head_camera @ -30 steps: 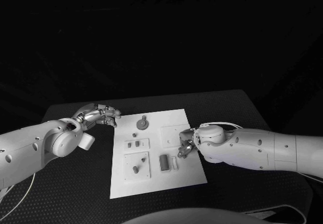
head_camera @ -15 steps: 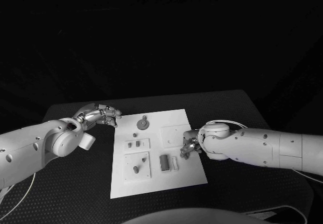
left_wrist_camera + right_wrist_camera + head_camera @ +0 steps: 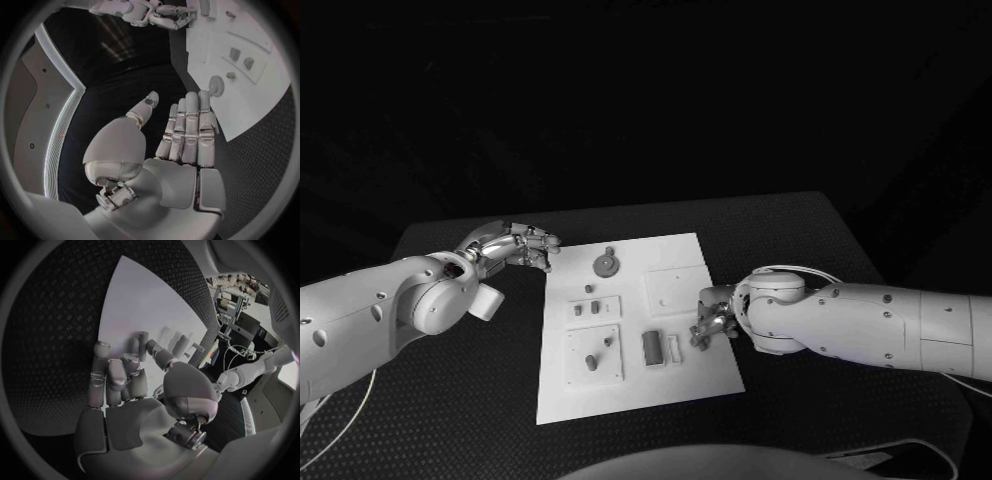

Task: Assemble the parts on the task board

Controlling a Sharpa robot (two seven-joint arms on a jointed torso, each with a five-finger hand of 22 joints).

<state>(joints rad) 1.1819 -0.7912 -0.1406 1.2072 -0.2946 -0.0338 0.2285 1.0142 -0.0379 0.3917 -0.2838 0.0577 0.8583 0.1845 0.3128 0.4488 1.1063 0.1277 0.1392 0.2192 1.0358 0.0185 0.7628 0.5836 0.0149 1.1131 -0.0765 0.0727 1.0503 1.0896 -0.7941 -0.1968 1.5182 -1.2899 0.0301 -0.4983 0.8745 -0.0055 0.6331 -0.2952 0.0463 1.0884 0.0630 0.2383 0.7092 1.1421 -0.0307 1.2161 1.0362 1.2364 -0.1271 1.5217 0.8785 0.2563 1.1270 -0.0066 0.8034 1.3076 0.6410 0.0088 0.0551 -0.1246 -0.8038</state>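
Observation:
The white task board (image 3: 701,262) lies in the middle of the table. On it are a round grey part (image 3: 604,265), several small grey parts (image 3: 586,309), a panel with a lever part (image 3: 594,356) and a dark block (image 3: 651,347). My left hand (image 3: 516,246) hovers off the board's far left corner; in the left wrist view its fingers (image 3: 187,127) are straight and hold nothing. My right hand (image 3: 711,326) is at the board's right edge, beside the dark block. In the right wrist view its fingers (image 3: 119,375) are half bent over the board (image 3: 144,300), with a small grey cylinder held between them and the thumb.
The black table (image 3: 805,235) reaches well beyond the board on all sides. The left wrist view shows the board (image 3: 262,90) with the round part (image 3: 216,86) and my right hand (image 3: 156,14) at its far side.
My right hand and forearm have slid to the right and a little nearer, from over the board's right half to its right edge. My left hand has stayed still.

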